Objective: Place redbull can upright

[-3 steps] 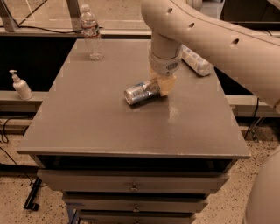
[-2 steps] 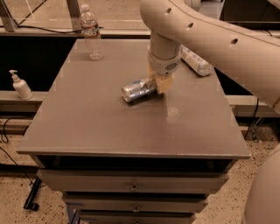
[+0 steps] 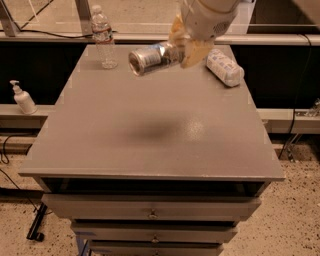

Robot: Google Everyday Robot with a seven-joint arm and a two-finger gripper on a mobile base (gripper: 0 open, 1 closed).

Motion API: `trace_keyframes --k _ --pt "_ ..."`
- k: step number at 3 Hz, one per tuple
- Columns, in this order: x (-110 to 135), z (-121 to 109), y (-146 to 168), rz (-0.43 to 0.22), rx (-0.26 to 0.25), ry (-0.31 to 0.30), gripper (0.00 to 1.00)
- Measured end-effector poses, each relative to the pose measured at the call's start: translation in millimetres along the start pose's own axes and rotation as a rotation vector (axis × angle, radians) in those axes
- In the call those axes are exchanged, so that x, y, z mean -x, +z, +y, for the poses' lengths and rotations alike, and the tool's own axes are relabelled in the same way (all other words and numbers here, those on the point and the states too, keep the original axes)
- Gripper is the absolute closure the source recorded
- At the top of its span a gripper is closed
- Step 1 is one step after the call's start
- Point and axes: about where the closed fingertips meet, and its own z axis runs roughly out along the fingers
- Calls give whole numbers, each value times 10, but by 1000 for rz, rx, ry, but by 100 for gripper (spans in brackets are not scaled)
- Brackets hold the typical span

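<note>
The slim silver and blue aluminium redbull can [image 3: 152, 56] hangs in the air above the far half of the grey tabletop [image 3: 150, 150], touching nothing but the gripper. It lies nearly level, its round shiny metal end facing left and toward the camera, its other end between the fingers. The gripper [image 3: 183, 47] is at the top of the view, under the bulky white arm [image 3: 210, 15]. Its yellowish fingers [image 3: 176, 31] are closed on the can's right end, one on either side of it. A soft dark shadow [image 3: 152, 131] lies on the tabletop below.

A clear plastic water bottle with a white cap [image 3: 103, 37] stands upright near the far left corner; what it holds cannot be told. A white-labelled plastic bottle [image 3: 225, 67] lies on its side near the far right corner, just right of the gripper. The grey drawers [image 3: 150, 212] under the tabletop are shut. A white pump dispenser [image 3: 22, 98] stands on a ledge to the left, off the tabletop.
</note>
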Motion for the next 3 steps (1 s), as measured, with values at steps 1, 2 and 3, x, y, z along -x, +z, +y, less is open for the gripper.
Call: trace_keyframes --k 1,2,3 --pt "76 -45 -83 -31 -20 -12 100" --pt "-4 132 -130 27 -62 -80 100" --pt "-221 485 -187 112 -140 -210 100"
